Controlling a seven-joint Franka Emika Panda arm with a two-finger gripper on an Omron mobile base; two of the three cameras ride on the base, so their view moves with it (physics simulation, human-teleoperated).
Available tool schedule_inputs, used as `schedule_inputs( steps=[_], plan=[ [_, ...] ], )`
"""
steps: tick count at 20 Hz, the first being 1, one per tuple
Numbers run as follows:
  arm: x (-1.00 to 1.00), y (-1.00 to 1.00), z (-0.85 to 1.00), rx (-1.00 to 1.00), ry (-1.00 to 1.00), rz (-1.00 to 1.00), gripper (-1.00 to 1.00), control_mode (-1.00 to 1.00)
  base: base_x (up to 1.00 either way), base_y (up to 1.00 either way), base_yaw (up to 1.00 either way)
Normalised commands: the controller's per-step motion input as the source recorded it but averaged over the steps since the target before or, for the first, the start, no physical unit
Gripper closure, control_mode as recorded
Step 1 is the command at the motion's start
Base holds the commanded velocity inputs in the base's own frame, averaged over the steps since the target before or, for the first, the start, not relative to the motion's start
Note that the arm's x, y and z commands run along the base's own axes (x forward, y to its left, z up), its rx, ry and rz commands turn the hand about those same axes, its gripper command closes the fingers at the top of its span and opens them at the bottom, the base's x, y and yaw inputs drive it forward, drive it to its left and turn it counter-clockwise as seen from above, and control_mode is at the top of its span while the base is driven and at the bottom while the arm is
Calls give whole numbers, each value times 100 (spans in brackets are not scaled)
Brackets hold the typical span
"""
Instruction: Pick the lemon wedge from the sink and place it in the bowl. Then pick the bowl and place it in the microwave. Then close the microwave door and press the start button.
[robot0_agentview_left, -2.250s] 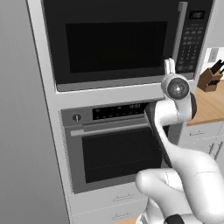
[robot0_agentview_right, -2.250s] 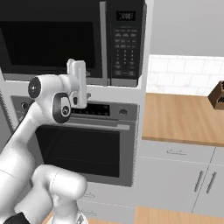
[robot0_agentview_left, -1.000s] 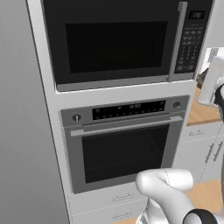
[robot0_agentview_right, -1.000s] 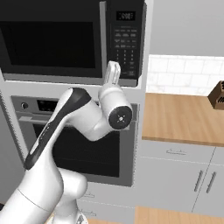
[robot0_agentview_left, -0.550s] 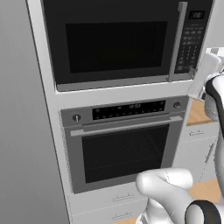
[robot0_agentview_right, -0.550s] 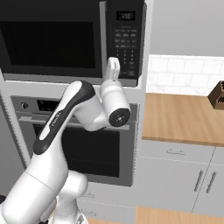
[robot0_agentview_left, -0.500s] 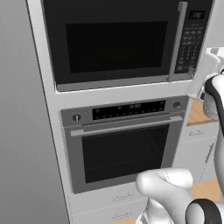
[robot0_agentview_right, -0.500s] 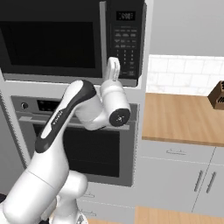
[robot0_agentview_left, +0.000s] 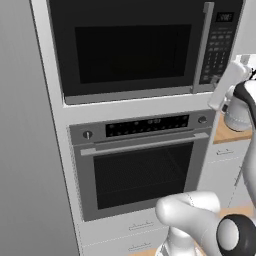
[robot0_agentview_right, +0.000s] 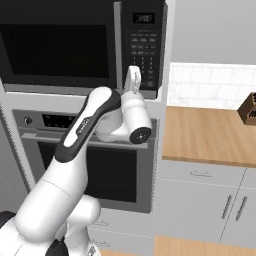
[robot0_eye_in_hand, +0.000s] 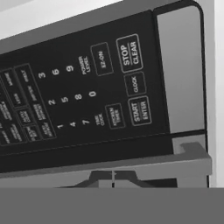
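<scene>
The microwave door (robot0_agentview_left: 130, 47) is shut; pressing start is the step in hand. The tool (robot0_agentview_right: 132, 79) sits just before the keypad (robot0_eye_in_hand: 83, 96), its two tips (robot0_eye_in_hand: 113, 176) closed together, holding nothing. The START/ENTER button (robot0_eye_in_hand: 140, 110) lies above and slightly right of the tips. Advise shifting toward it, then pressing squarely, avoiding STOP/CLEAR (robot0_eye_in_hand: 129, 50).

Oven (robot0_agentview_left: 142, 165) – wooden counter (robot0_agentview_right: 210, 135) – knife block (robot0_agentview_right: 248, 111).
</scene>
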Motion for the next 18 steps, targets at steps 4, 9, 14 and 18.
schedule_inputs(
  steps=[4, 9, 14, 18],
  plan=[
    [33, -4, 0, 0, -2, 0, 100, -100, 0, 0, 0],
    [25, 0, -5, 0, 0, 0, 100, -100, 0, 0, 0],
    [2, 0, -12, 1, 0, 0, 100, -100, 0, 0, 0],
    [8, 0, -4, 0, 0, 0, 100, -100, 0, 0, 0]
  ],
)
